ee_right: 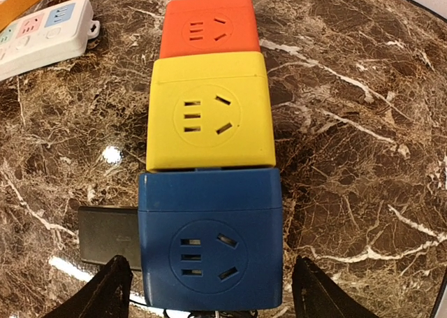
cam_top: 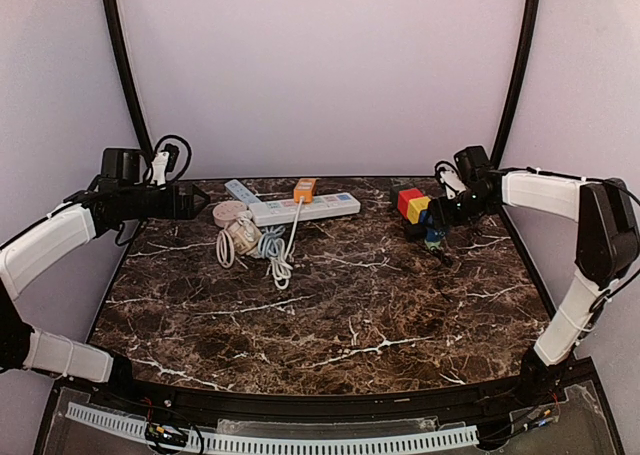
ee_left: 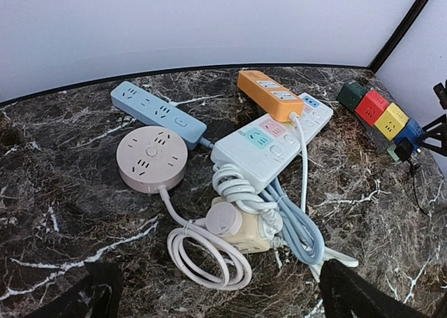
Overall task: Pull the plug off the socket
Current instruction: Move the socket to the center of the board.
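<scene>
Blue socket cube [ee_right: 209, 241] between spread fingers [ee_right: 112, 293] of low right end effector [ee_right: 213, 300]; left end effector [ee_left: 223, 293] spread aloft.

We see white shells on our left arm [cam_top: 45, 247] and right arm [cam_top: 545, 192], black joints between them, a black left gripper [cam_top: 197, 201] and right gripper [cam_top: 435, 223], and black cables [cam_top: 176, 147] looping at the left wrist.
</scene>
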Motion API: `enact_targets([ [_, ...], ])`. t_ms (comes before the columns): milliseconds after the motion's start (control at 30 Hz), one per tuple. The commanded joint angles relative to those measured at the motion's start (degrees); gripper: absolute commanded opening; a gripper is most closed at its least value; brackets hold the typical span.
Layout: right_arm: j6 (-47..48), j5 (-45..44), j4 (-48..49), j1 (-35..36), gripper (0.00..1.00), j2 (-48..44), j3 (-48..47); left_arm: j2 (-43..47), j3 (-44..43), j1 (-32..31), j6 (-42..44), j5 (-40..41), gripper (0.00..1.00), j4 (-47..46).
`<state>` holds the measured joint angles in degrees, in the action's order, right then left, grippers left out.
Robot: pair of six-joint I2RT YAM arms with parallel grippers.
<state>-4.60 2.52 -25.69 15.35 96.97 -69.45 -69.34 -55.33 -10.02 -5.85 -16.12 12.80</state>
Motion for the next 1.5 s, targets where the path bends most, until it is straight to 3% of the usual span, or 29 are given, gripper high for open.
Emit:
enact_targets([
  [0, 0.8, -0.9, 2.0, 0.5, 0.72, 1.3, -1.9, 0.2, 1.1, 0.2, -0.6, -1.5, 1.0, 0.1],
  [400, 1.0, -0.8, 2.5, 0.9, 0.65, 3.0, -2.4, 0.8, 1.5, 0.2, -0.9, -1.8, 1.0, -0.7],
  [700, 0.5, 0.0, 3.7, 1.5, 0.26, 0.4, -2.0, 0.5, 1.5, 0.0, -1.8, -2.5, 1.0, -0.9],
  [800, 0.5, 1.4, 4.3, 2.2, 0.0, -2.5, -1.6, 0.9, 1.5, -0.9, -4.0, -3.1, 1.0, -1.6],
  [1133, -3.3, 6.6, 3.6, 8.9, 0.0, -13.4, 3.1, 4.1, 14.5, -14.0, -21.9, 1.8, 1.0, -16.4],
  [1467, -8.1, 12.0, 3.7, 19.3, 0.0, -23.0, 13.4, 5.0, 17.5, -29.0, -28.6, 7.2, 1.0, -20.9],
])
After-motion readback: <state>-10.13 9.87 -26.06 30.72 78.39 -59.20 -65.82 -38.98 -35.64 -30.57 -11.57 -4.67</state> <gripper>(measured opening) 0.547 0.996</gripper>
